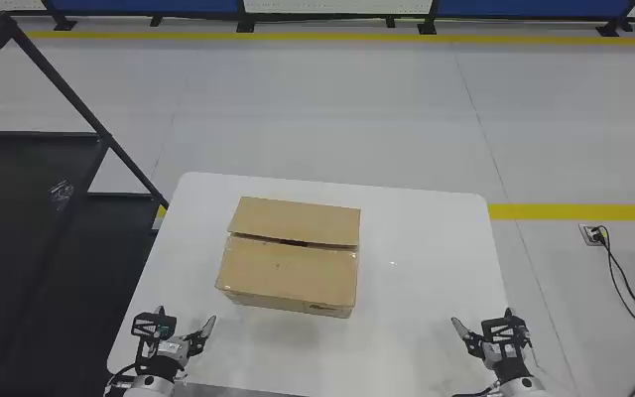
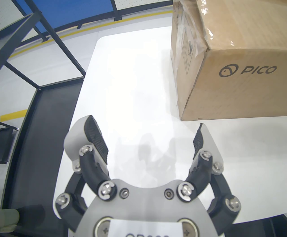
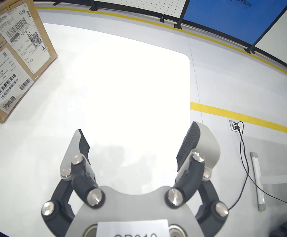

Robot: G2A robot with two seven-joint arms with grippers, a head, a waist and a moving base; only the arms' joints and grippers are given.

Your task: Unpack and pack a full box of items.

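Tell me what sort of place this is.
Probably an industrial robot-testing hall: a lone white table carrying a cardboard box, yellow lines on the grey floor, and blue partition panels along the edge.

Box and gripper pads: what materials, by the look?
Box: matte brown cardboard, going by its folded flaps; glossy, wrinkled clear tape along an edge. Pads: black, ribbed, probably rubber, on smooth grey backing that looks like metal.

a brown cardboard box (image 1: 290, 256) sat upright on the white table (image 1: 427, 258), slightly toward 10 o'clock from its centre, flaps folded shut, a thin dark gap along their seam.
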